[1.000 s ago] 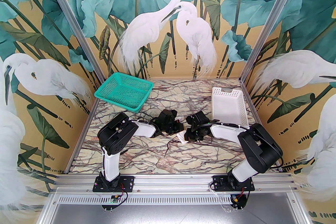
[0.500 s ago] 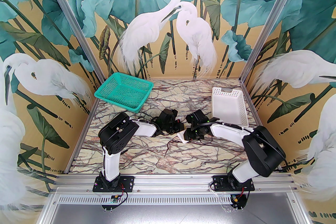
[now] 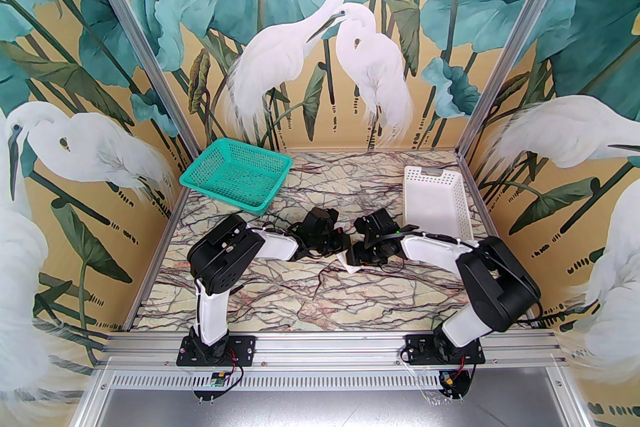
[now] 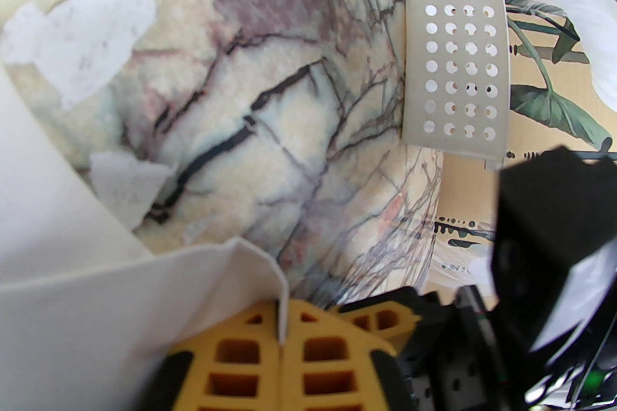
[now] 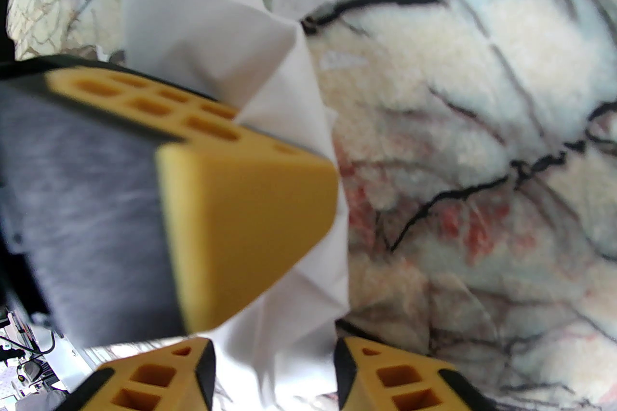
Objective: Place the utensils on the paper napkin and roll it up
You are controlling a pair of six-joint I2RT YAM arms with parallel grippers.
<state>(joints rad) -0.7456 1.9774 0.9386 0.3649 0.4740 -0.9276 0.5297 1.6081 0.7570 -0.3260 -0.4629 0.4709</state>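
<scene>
Your left hand (image 4: 282, 317) was clamped on the napkin (image 4: 96, 327), with your right hand (image 5: 272, 351) half-open, straddling the same fold right beside it.

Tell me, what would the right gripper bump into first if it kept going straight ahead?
The napkin: its crumpled white fold sits between the open jaws of the right gripper, so it would likely hit paper first, though depth is hard to judge.

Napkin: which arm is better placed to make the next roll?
Left, probably. The left fingers are shut on a raised fold of the napkin, so it can pull at once. The right fingers stand open astride the paper and must close first.
</scene>
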